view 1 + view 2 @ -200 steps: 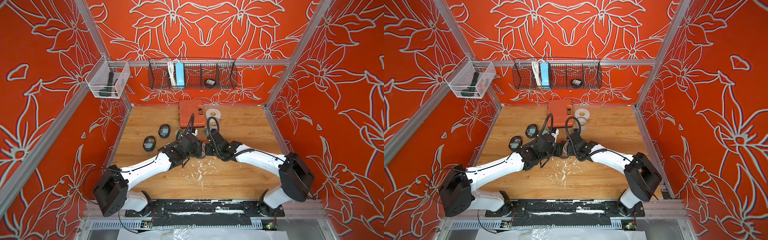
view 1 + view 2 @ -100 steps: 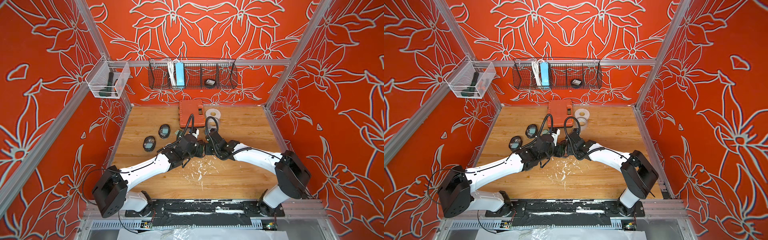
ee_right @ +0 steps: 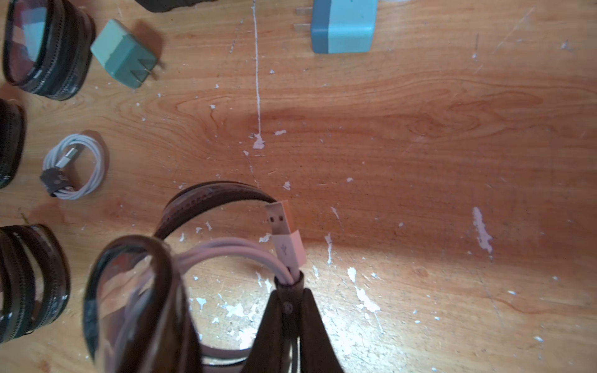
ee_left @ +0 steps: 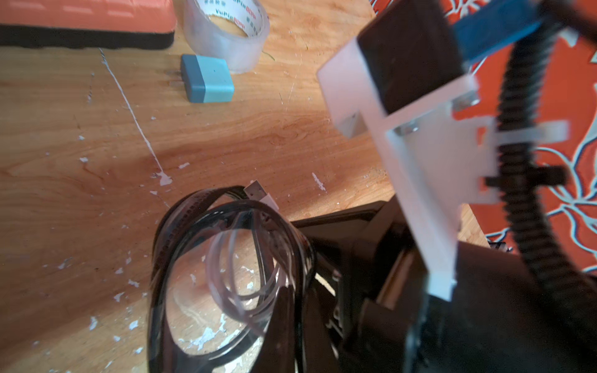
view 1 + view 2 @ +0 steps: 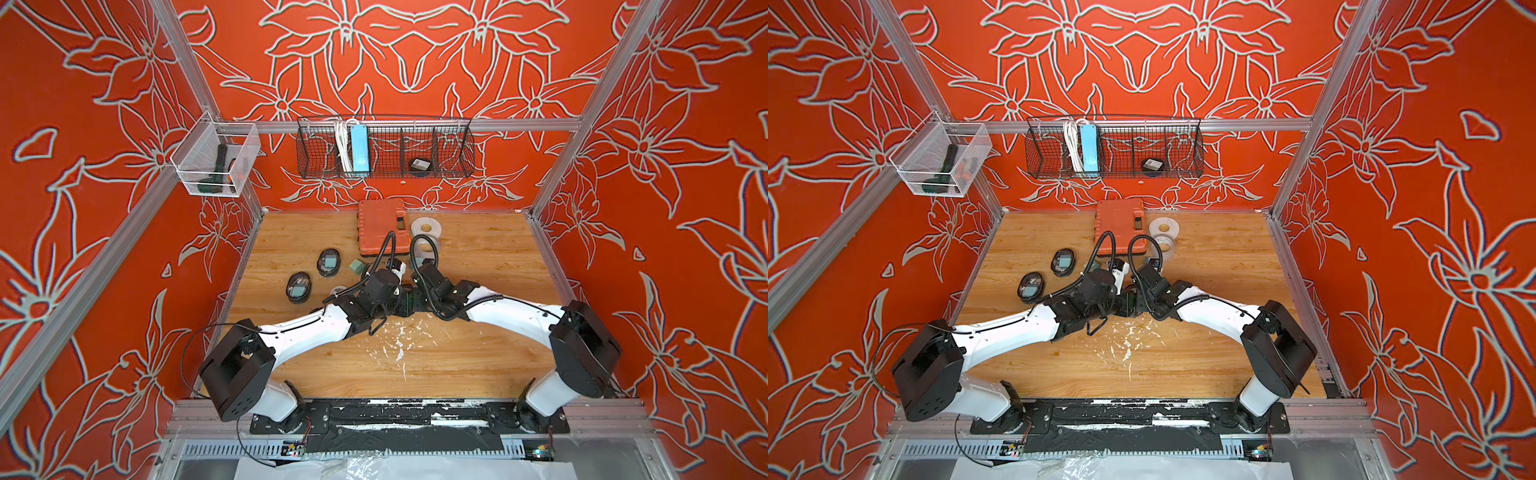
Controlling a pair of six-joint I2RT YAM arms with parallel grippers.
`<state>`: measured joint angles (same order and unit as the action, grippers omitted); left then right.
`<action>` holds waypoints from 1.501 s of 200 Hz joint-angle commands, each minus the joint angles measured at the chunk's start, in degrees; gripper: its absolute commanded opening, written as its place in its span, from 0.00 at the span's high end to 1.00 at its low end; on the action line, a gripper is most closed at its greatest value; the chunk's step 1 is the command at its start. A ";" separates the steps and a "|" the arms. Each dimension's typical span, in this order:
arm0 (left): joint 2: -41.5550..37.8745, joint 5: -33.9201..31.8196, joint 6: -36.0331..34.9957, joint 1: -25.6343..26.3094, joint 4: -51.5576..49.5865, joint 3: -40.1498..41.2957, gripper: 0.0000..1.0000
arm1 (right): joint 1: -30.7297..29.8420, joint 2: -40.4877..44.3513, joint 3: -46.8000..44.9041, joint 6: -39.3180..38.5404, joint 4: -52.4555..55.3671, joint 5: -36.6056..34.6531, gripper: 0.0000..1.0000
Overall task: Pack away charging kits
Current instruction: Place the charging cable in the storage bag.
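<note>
As end effector (image 3: 287, 292) pinches cable (image 3: 226, 250), tabletop (image 3: 452, 161) open

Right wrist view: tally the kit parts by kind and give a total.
Pouches: 4
Plugs: 2
Cables: 2
Total: 8

Your 2 arms reach in from the near corners and meet mid-workspace, elbows out and wrists almost nose to nose. Your left arm (image 5: 307, 332) slopes forward and inward, and the left gripper (image 5: 402, 302) has its jaws fully closed. Your right arm (image 5: 511, 309) mirrors it. The right gripper (image 3: 287, 308) has its fingers (image 3: 310, 326) pinched nearly together on the strap of a coiled white cable (image 3: 226, 252).
</note>
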<state>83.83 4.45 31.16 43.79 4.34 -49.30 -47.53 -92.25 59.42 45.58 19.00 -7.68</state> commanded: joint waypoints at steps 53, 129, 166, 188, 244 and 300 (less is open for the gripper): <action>1.02 4.99 1.41 -1.48 2.30 0.24 1.00 | 0.31 -3.56 3.15 0.33 0.50 -1.99 0.84; 3.24 9.26 3.37 -5.07 4.43 1.62 1.00 | 0.42 -5.47 3.52 0.57 -0.06 -0.90 0.77; 4.37 9.81 3.59 -5.47 4.54 1.51 1.00 | 0.73 -5.50 3.68 0.29 -0.59 -0.26 0.74; 4.94 9.24 3.60 -5.65 3.97 1.16 1.00 | 0.69 -4.32 3.02 0.27 -0.22 -0.77 0.73; 6.17 4.74 3.75 -5.90 0.88 0.09 1.00 | 2.81 -2.77 2.19 -1.71 -0.13 -0.73 0.69; 6.41 1.16 3.40 -6.17 -1.82 -1.06 1.00 | 4.26 3.29 0.16 -6.46 -2.50 -0.54 0.39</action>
<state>89.76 8.54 34.76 37.91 4.89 -48.53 -44.23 -91.42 60.05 41.71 18.44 -7.35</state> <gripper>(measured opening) 0.050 0.561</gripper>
